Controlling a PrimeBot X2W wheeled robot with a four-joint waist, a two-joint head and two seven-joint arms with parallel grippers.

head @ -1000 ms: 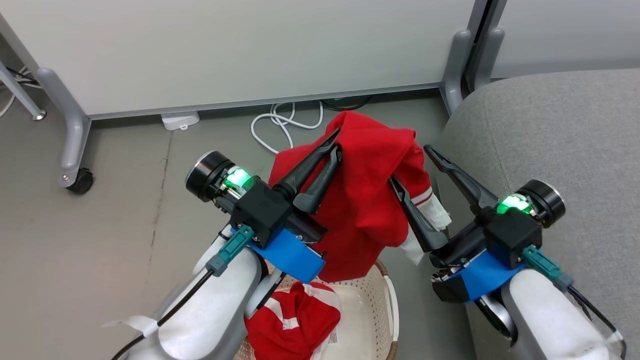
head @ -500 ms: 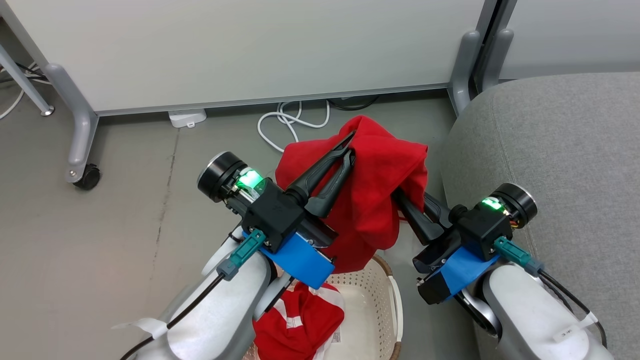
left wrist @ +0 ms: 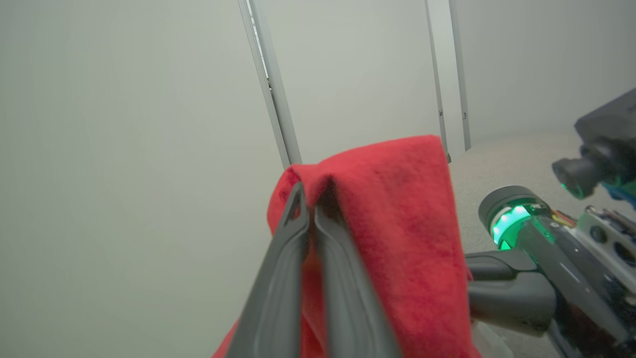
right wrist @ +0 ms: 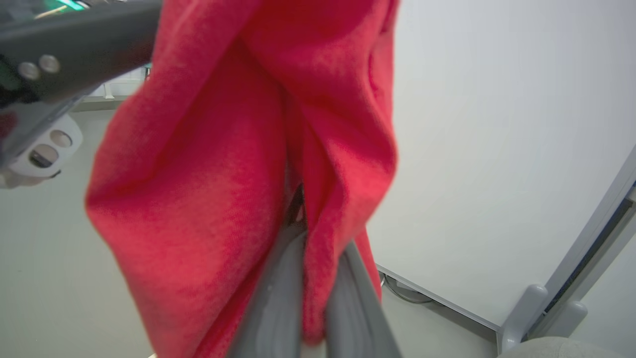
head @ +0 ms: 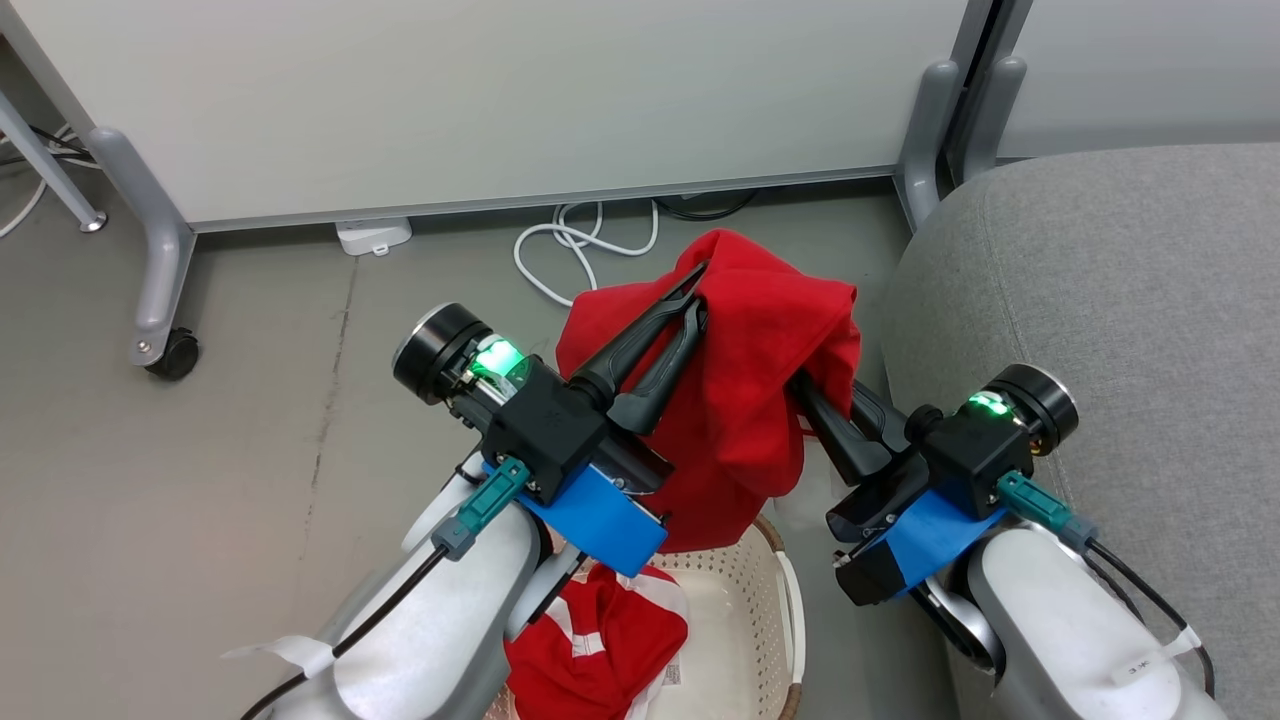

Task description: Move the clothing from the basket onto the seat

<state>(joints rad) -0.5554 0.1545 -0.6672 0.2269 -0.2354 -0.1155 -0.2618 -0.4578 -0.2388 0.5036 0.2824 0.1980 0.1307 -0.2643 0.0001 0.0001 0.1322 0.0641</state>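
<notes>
As left end effector and right end effector pinch it, fleecy-seeming clothing drapes.

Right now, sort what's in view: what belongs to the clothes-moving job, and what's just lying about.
Job: lifted red garment, second red garment, basket, seat.
Lying about: white cable, white plug block, wheeled partition foot.

- Nothing I can read outright.
- White tag on the red-and-white garment in the basket: print too small.
- Tape strip on my right forearm: dark marks, illegible.
</notes>
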